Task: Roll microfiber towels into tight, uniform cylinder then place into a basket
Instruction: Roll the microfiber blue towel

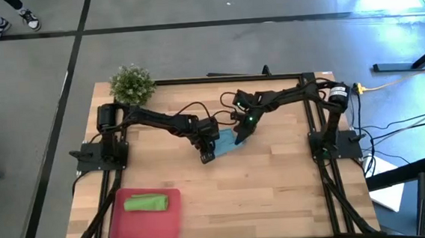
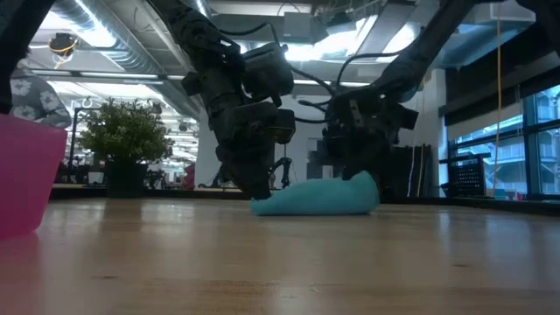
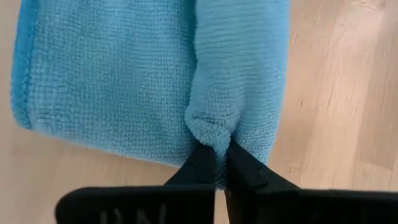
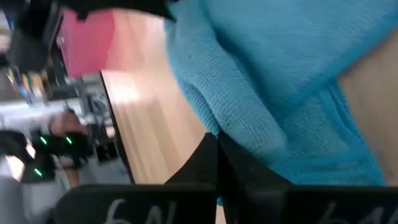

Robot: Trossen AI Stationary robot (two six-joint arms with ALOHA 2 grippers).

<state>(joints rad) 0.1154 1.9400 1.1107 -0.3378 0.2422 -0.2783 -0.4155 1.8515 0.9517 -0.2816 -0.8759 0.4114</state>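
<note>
Looked like an open-plan lab: exposed ceiling ducts (image 2: 114,44), taped concrete floor (image 1: 192,45), cabled wooden worktop (image 1: 277,182).

Blue towel (image 3: 124,81) of soft looped microfiber cloth, nubbly and matt, table (image 1: 277,189) of pale wood planks with a smooth low sheen, tray (image 1: 148,222) of pinkish-red smooth plastic, green towel (image 1: 146,203) of matt cloth, left gripper (image 3: 221,167) fingers matt black plastic

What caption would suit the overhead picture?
Both grippers, left and right, pinch the blue towel; green towel lies rolled in the red basket.
</note>
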